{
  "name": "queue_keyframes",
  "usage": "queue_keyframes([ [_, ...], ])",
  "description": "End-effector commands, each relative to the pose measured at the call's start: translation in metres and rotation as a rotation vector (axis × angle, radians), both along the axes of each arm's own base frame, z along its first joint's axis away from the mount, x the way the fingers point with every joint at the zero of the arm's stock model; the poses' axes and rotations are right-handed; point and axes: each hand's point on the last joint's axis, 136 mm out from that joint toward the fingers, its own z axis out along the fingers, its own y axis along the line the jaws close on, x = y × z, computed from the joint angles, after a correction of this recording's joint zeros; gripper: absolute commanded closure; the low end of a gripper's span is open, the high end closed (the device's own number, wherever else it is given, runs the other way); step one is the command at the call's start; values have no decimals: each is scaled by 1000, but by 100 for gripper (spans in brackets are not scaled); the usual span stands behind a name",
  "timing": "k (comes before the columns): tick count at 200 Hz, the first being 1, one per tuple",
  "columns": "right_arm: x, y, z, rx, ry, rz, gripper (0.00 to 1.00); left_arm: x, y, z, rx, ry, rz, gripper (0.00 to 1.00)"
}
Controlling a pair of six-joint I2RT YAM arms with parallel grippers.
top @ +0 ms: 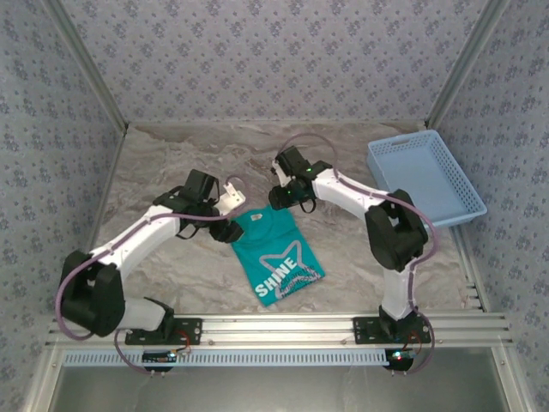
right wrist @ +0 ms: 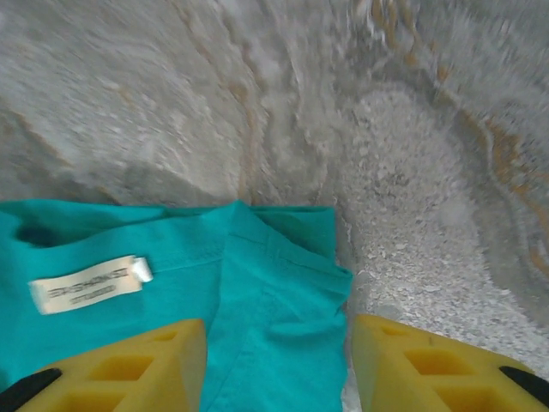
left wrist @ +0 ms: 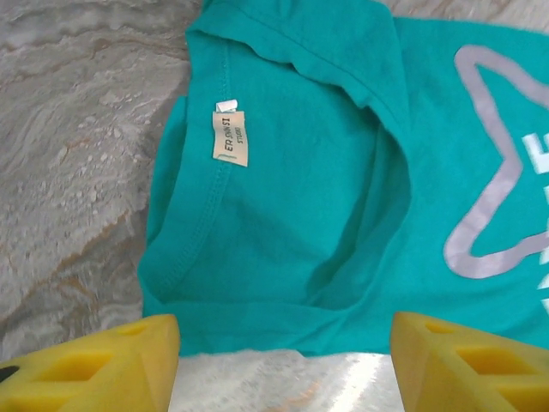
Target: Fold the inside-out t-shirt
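Soft, even light is falling over the scene, only faint shadows are lying around the t-shirt (top: 276,251), white glare is shining just below its edge in the left wrist view, and the table (right wrist: 300,103) beyond it is smearing into blur in the right wrist view.

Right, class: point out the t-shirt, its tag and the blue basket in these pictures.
t-shirt (top: 276,251), top view, middle of the cloth.
tag (left wrist: 230,137), left wrist view, centre of the label by the collar.
blue basket (top: 426,178), top view, its bare floor.

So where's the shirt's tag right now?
In the left wrist view, the tag lies at the collar of the t-shirt, upper left, ahead of the left tool.
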Motion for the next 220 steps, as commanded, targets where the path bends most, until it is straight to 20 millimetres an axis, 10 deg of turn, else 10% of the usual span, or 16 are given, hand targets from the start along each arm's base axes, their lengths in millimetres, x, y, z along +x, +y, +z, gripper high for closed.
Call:
queue_keyframes([
  [1,1,3,-5,-59,21,-62,50,12,-4,-12,38,-110,-140,33],
  [42,12,1,-30,-165,-22,-125,50,22,-1,-38,115,-144,-212,36],
  [81,26,1,-58,-192,-14,-171,50,49,6,-48,143,-137,-202,69],
  [151,38,4,-38,31,41,-206,50,73,14,-45,39,-16,-135,100],
  [190,38,6,12,255,6,-100,50,73,15,-34,-25,-3,-125,91],
  [220,-10,41,55,347,-77,392,52,91,31,-4,-116,14,61,69],
])
